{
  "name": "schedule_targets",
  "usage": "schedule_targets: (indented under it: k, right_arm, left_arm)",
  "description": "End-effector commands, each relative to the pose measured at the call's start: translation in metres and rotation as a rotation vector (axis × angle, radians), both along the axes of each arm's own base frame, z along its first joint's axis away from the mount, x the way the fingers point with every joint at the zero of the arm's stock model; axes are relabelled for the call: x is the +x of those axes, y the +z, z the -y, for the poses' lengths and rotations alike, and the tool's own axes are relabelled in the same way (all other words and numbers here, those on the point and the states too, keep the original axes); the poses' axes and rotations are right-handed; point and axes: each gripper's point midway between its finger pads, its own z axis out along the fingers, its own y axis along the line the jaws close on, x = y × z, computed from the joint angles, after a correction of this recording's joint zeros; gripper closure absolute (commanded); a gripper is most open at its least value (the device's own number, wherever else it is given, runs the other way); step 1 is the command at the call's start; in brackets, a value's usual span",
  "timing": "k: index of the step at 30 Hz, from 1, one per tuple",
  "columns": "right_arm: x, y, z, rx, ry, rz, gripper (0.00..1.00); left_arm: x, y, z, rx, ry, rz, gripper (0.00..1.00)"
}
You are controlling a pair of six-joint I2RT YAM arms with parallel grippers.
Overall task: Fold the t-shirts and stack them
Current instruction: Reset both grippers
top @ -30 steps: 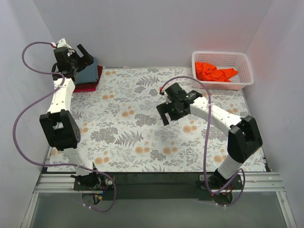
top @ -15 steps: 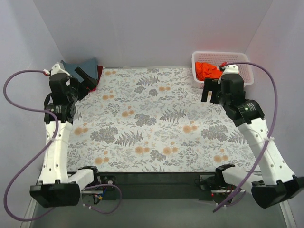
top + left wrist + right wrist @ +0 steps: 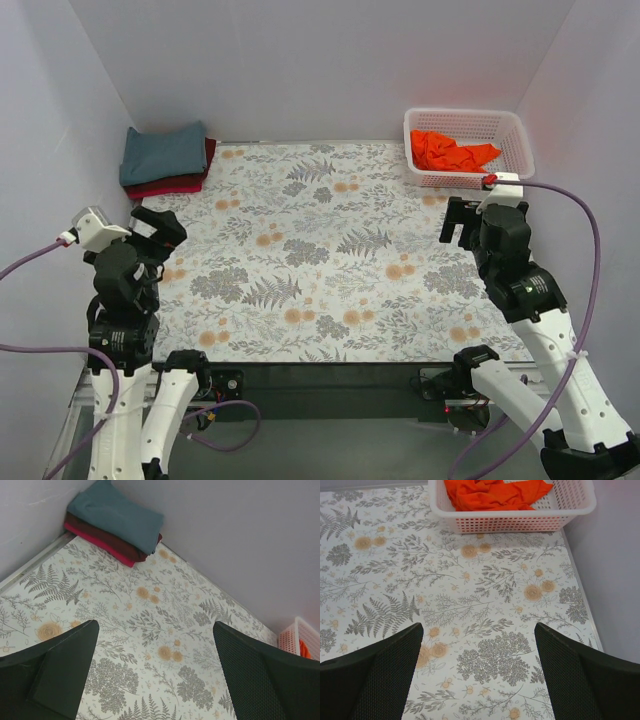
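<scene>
Folded shirts (image 3: 163,152) fill far-left corner, basket (image 3: 465,181) far-right.

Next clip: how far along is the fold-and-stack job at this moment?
Done: the slate blue-grey t-shirt lies folded on top of the folded maroon t-shirt in the far left corner. In hand: nothing; the left hand and right hand are both open and empty above the floral table cover. Left: the orange t-shirt sits crumpled in the white basket, not yet folded or stacked.
</scene>
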Motion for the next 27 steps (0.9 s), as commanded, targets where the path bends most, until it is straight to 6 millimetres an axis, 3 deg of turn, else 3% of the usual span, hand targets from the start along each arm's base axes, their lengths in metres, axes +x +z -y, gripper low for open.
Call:
schedule_targets:
  k: [1,3,4,14,27]
  right_arm:
    - [0.004,0.031,-0.004,0.060,0.010,0.161,0.02]
    - [0.004,0.027,-0.007,0.074,0.025,0.161,0.02]
    - [0.003,0.028,-0.008,0.083,0.029,0.169,0.02]
    - [0.004,0.019,-0.013,0.100,0.046,0.168,0.02]
    - [0.010,0.021,-0.019,0.100,0.071,0.175,0.02]
  left_arm:
    - [0.014,-0.027,-0.003,-0.007,0.024,-0.058,0.02]
    - [0.018,-0.031,0.000,-0.039,0.020,-0.030,0.02]
    - [0.021,-0.043,0.003,-0.039,0.003,-0.046,0.02]
    - [0.042,-0.064,0.014,-0.151,-0.019,0.004,0.02]
    - [0.072,-0.065,0.025,-0.181,-0.064,0.028,0.02]
